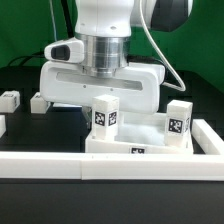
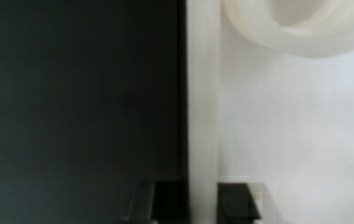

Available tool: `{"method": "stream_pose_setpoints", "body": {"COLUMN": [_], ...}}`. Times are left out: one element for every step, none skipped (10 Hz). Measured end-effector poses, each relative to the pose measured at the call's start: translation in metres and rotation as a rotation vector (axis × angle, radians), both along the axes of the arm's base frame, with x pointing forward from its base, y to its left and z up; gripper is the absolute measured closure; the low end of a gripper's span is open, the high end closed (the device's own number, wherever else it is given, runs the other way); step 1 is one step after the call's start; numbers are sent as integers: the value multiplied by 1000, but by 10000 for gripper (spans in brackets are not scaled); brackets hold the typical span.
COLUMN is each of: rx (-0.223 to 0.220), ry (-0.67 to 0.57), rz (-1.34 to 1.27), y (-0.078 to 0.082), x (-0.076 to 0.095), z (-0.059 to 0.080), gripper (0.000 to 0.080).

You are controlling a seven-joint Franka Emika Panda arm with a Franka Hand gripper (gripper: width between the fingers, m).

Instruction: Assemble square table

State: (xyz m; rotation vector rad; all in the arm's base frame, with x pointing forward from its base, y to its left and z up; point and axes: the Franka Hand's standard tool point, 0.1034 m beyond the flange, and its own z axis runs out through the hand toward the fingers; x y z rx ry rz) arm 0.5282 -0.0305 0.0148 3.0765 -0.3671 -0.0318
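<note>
1. Wrist view: gripper (image 2: 202, 203) is nearly closed. Its two dark fingertips (image 2: 165, 203) sit either side of the tabletop (image 2: 280, 130) edge, w/ a thin white strip pinched betw. them. As far as I can judge, it has the slab by its rim.
2. Same view: one round corner socket (image 2: 307, 25) shows near the gripped edge & looks empty. Past the edge there's only the black table (image 2: 76, 110).
3. Exterior view: tabletop lies flat on the black table inside the low barrier wall (image 1: 60, 165). Its edge tag (image 1: 137, 151) is just behind the wall's front run. The arm stands straight over it. Fingers are mostly hidden behind the left upright leg, so the grip can't be read here.
4. Legs:
   - The left upright leg (image 1: 105, 115) stands at the slab's corner on the exterior view's left, and the right upright leg (image 1: 180, 120) at its right.
   - Can't tell if they're seated in sockets or just standing there.
   - Two small white pieces (image 1: 8, 98) lie on the table well off to the exterior view's left, prob. legs too.
5. Step in hand (my read): taking hold of the tabletop to shift it snug into the wall's corner, ahead of leg fitting.
6. Next move calls for:
   - a firm pinch and a low, slow slide w/o lifting, since the thin rim lets the slab pivot;
   - care that the upright legs don't tip;
   - a stop once the slab's edges meet the wall.
</note>
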Motion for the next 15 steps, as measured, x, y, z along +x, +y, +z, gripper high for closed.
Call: {"method": "stream_pose_setpoints", "body": {"rx": [0, 0, 0, 0, 0, 0, 0, 0, 0, 1, -3, -4, -10, -10, -17], "ry": [0, 0, 0, 0, 0, 0, 0, 0, 0, -1, -3, -3, -10, -5, 4], "rz": [0, 0, 0, 0, 0, 0, 0, 5, 23, 70, 221, 364, 549, 570, 646], "y": [0, 0, 0, 0, 0, 0, 0, 0, -1, -3, -6, -10, -14, -15, -17], "x": [0, 0, 0, 0, 0, 0, 0, 0, 0, 3, 8, 13, 19, 18, 18], "z": [0, 0, 0, 0, 0, 0, 0, 0, 0, 1, 4, 6, 7, 6, 6], "gripper": [738, 738, 738, 738, 738, 738, 738, 738, 738, 738, 738, 738, 738, 738, 738]}}
